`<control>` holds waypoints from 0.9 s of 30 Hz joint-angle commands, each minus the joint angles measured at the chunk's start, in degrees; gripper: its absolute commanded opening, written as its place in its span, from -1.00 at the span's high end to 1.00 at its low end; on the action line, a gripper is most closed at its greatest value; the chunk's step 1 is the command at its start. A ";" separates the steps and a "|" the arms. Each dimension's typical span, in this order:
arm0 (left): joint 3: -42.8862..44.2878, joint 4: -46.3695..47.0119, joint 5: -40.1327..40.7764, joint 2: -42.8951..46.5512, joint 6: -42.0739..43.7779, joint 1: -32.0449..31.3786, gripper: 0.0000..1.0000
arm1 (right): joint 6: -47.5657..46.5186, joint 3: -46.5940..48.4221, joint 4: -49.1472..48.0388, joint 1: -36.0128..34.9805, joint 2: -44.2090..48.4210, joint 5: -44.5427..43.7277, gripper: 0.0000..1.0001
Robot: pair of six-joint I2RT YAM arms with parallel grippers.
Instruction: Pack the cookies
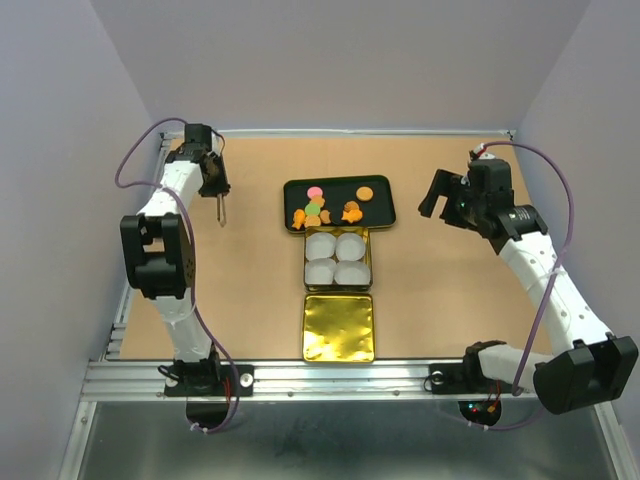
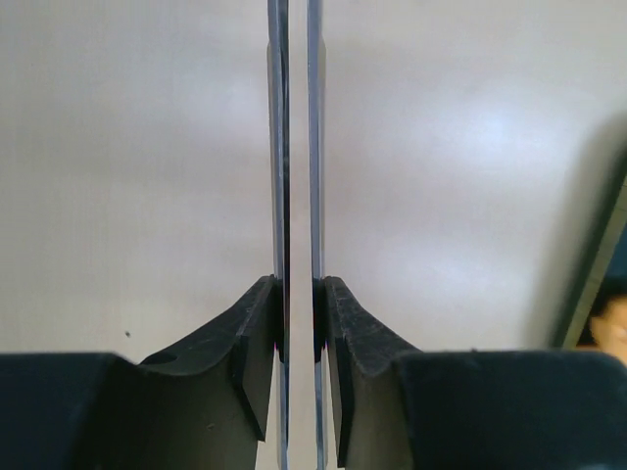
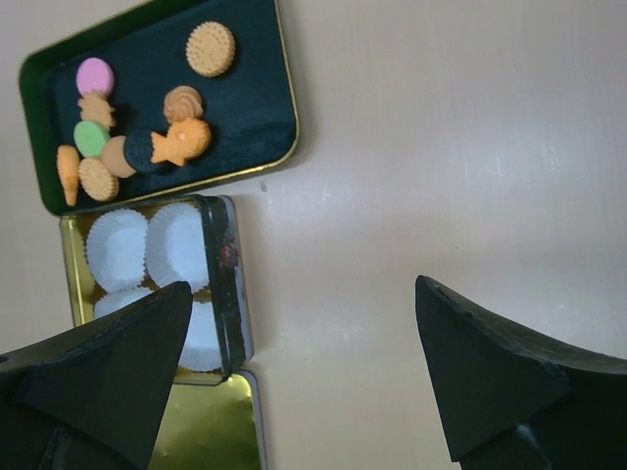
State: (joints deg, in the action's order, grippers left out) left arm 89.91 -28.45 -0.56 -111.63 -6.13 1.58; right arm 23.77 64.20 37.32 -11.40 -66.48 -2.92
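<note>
The cookies point(image 1: 322, 210) lie on a black tray point(image 1: 380, 205) at the table's middle: several orange ones, one pink point(image 3: 95, 74), one green point(image 3: 90, 137), and a round orange one point(image 3: 211, 48) set apart. My left gripper point(image 1: 216, 190) hangs left of the tray, shut on metal tweezers point(image 2: 279, 147) whose two thin blades run between the jaws point(image 2: 299, 294) and point down at the table. My right gripper point(image 1: 440, 200) is open and empty point(image 3: 304, 289), right of the tray and above bare table.
An open tin point(image 1: 369, 262) with several white paper cups point(image 1: 322, 246) sits just in front of the tray. Its gold lid point(image 1: 338, 327) lies nearer the arms. Grey walls close in the left, right and back sides.
</note>
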 commanded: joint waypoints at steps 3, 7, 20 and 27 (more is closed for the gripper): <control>1.50 -5.21 -5.24 12.91 -3.18 -6.85 0.72 | 3.30 8.03 -3.22 -0.73 -2.60 5.26 -1.00; -1.31 -7.15 -7.78 18.72 -5.11 -11.68 0.73 | 4.44 11.55 -5.50 -0.82 -5.32 13.01 -1.00; -10.02 -6.62 -17.54 32.97 -6.44 -22.67 0.72 | 15.08 26.57 -16.04 -8.18 -23.42 41.50 -1.00; -7.21 -13.63 -11.07 30.96 -5.83 -24.52 0.74 | 18.85 26.42 -17.19 -11.37 -24.15 36.25 -1.00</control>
State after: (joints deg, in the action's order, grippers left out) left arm 80.27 -37.30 -15.79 -80.75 -12.34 -22.63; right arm 40.05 87.85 24.01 -23.00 -93.27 34.74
